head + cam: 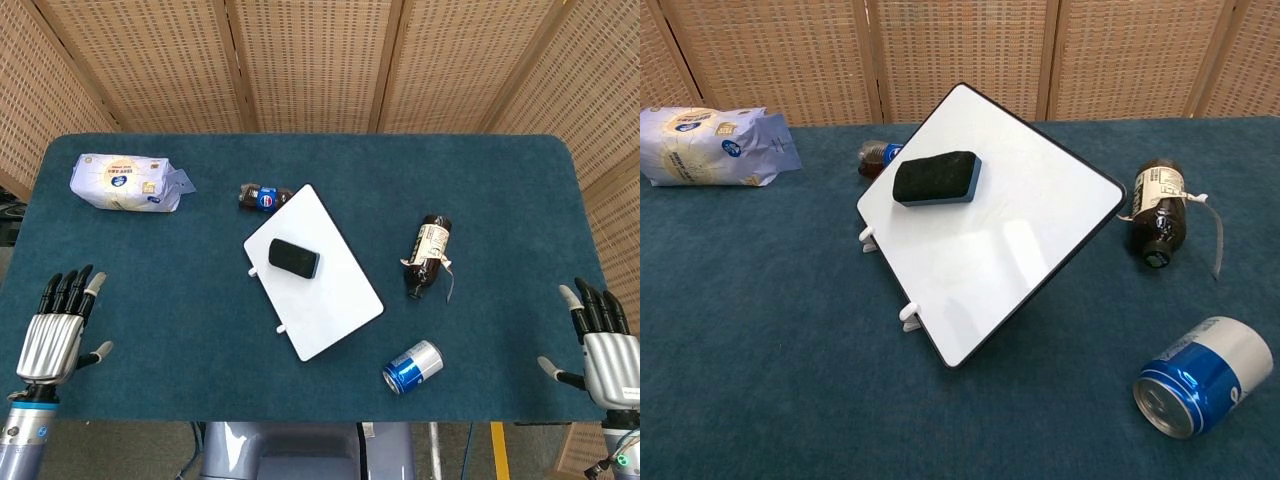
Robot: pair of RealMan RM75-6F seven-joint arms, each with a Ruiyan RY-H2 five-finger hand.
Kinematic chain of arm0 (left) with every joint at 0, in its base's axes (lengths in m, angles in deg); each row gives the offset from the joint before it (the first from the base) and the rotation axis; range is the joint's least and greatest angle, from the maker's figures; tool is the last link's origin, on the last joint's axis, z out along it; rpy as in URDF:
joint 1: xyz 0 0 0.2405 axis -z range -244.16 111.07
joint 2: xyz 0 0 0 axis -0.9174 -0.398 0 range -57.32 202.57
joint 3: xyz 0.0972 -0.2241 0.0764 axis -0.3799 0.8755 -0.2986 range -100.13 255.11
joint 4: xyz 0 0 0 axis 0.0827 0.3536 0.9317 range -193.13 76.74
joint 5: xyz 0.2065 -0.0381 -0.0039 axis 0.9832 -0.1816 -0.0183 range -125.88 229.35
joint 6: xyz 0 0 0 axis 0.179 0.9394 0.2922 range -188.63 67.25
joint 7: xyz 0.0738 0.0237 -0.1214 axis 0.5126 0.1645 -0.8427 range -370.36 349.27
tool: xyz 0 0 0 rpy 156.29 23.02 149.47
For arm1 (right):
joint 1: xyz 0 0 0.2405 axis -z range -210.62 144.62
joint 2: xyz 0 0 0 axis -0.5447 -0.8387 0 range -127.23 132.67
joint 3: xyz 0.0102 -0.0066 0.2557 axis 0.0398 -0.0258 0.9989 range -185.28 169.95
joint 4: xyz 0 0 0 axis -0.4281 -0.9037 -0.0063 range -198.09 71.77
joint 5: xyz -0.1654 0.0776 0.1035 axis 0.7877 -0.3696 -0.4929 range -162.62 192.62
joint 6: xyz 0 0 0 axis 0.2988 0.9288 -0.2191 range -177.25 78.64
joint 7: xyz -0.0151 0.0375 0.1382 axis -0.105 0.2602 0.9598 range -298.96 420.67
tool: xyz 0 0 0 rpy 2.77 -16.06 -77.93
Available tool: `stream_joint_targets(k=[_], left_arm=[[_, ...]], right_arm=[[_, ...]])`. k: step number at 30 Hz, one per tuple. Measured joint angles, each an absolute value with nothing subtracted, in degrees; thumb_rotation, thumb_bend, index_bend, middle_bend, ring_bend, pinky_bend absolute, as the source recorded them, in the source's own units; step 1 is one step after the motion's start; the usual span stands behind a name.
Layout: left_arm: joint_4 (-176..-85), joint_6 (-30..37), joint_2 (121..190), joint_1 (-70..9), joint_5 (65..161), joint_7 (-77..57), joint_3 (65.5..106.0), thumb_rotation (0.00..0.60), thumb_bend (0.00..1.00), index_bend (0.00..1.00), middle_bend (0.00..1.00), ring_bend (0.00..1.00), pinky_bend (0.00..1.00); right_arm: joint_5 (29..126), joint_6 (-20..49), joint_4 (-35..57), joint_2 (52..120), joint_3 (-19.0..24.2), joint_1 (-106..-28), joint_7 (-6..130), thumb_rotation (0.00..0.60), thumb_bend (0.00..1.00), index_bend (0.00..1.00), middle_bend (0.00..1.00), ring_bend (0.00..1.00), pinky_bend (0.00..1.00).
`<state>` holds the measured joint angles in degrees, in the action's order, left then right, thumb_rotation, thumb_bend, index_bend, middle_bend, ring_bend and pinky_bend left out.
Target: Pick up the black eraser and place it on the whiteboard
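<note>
The black eraser [294,258] [936,177] lies on the upper part of the whiteboard [330,295] [990,250], which sits at the table's middle. Nothing touches either one. My left hand [55,335] hangs at the near left edge of the table, fingers spread and holding nothing. At the near right corner my right hand [600,345] is likewise spread and empty. Neither hand shows in the chest view.
A pale purple pack of tissues [122,182] [710,146] lies at the far left. A small dark bottle [263,196] [875,157] lies behind the board. To the right lie a brown bottle [429,256] [1160,225] and a blue can [413,366] [1202,376].
</note>
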<state>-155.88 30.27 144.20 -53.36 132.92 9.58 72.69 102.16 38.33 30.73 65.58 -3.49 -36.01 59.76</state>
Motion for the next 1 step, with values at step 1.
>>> stream_joint_targets(k=[1], left_arm=[[-155.8,30.3,144.2,-53.5,133.1,9.5,72.8,0.600,0.14,0.01,0.00,0.00,0.00]], right_arm=[[102.2,38.3,30.7,65.6,-3.5,-36.0,59.7,0.600,0.00,0.00,0.00,0.00,0.00]])
